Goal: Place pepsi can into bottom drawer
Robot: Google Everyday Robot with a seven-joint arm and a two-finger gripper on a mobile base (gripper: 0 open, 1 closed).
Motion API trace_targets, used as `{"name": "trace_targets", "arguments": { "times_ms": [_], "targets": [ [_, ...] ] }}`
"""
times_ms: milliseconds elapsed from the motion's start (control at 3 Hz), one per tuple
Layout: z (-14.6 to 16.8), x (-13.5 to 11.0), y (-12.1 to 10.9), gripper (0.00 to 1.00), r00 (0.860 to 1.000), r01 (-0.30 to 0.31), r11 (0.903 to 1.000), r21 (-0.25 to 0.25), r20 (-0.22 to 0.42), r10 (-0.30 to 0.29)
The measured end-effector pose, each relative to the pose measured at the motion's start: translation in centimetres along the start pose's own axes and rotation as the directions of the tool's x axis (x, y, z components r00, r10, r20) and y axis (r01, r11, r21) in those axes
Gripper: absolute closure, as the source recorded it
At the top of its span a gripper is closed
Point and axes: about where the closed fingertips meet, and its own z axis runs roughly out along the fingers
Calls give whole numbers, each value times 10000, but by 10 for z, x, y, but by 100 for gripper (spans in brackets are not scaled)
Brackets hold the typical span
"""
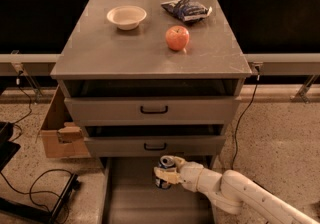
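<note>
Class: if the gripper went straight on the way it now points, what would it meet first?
Probably the left side wall of the bottom drawer. The gripper, shut on the pepsi can, points leftward over the drawer's floor. Depth is unclear.

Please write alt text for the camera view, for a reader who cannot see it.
The gripper of a white arm holds the pepsi can over the open bottom drawer of a grey cabinet. On its top lie an apple, a white bowl and a snack bag.
</note>
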Motion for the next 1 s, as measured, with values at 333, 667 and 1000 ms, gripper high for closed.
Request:
{"name": "trace_targets", "arguments": {
  "times_ms": [333, 667, 1000],
  "targets": [
    [11, 59, -10, 100, 9992, -219, 9973, -702, 309, 241],
    [25, 124, -33, 100, 9926, 60, 9823, -1871, 1205, 169],
    [31, 121, -28, 100, 9953, 122, 9825, -1856, 962, 58]
  ]
}}
